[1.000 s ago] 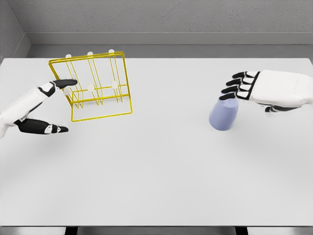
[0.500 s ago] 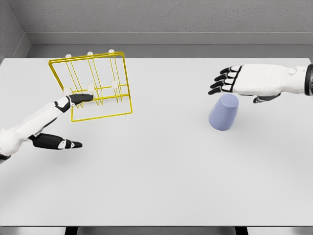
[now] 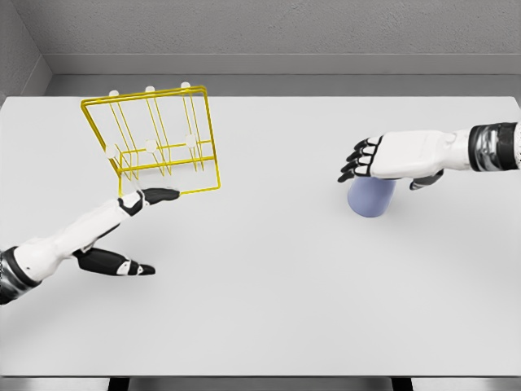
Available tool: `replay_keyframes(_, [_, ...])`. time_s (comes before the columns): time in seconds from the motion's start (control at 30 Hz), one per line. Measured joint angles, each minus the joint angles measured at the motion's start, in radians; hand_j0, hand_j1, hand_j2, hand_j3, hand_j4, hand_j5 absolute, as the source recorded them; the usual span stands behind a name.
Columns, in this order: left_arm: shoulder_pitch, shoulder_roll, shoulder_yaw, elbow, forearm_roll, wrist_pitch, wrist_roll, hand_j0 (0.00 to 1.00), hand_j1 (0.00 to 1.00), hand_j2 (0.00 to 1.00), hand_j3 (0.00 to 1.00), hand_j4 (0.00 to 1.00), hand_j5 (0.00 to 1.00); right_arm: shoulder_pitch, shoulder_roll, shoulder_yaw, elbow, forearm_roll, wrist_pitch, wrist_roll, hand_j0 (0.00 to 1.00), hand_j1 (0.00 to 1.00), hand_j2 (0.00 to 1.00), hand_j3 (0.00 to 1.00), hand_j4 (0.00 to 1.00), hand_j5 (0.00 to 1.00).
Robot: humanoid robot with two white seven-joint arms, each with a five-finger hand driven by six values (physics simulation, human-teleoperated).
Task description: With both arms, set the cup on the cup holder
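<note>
A pale blue cup (image 3: 372, 198) stands upside down on the white table, right of centre. My right hand (image 3: 383, 159) hovers over its top, palm down, fingers spread and pointing left, holding nothing; it covers the cup's upper part. The yellow wire cup holder (image 3: 155, 143) with white-tipped pegs stands at the back left. My left hand (image 3: 134, 228) lies in front of the holder's lower edge, open, with the fingers stretched toward the right and the thumb below, apart from the wire.
The white table (image 3: 269, 285) spans the whole view, with its front edge at the bottom. A grey wall runs behind the table's far edge.
My left hand has slid forward and to the right, away from the holder's frame. My right hand has moved left and lower, and now covers the cup's top.
</note>
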Motion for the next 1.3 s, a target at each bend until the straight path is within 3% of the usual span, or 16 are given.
replay_keyframes(0.13, [-0.002, 0.002, -0.037, 0.002, 0.011, 0.0, 0.017, 1.0, 1.0, 1.0, 1.0, 1.0, 1.0, 0.0, 0.023, 0.009, 0.031, 0.009, 0.0, 0.0, 1.0, 1.0, 1.0, 1.0, 1.0, 1.0])
replay_keyframes(0.57, [-0.002, 0.019, -0.121, -0.011, 0.232, 0.0, 0.031, 1.0, 1.0, 1.0, 1.0, 1.0, 1.0, -0.008, 0.068, 0.026, 0.1, 0.02, 0.0, 0.003, 0.98, 0.98, 0.98, 0.98, 0.98, 0.98])
replay_keyframes(0.8, [-0.006, 0.067, -0.168, -0.031, 0.307, 0.0, 0.031, 1.0, 1.0, 1.0, 1.0, 1.0, 1.0, -0.008, 0.07, 0.028, 0.097, 0.027, 0.0, 0.006, 0.84, 0.84, 0.84, 0.84, 0.84, 0.84])
replay_keyframes(1.3, [-0.012, 0.089, -0.191, -0.052, 0.432, 0.001, 0.031, 1.0, 1.0, 1.0, 1.0, 1.0, 1.0, -0.008, 0.068, 0.027, 0.096, 0.027, 0.012, 0.008, 0.69, 0.69, 0.69, 0.69, 0.69, 0.69])
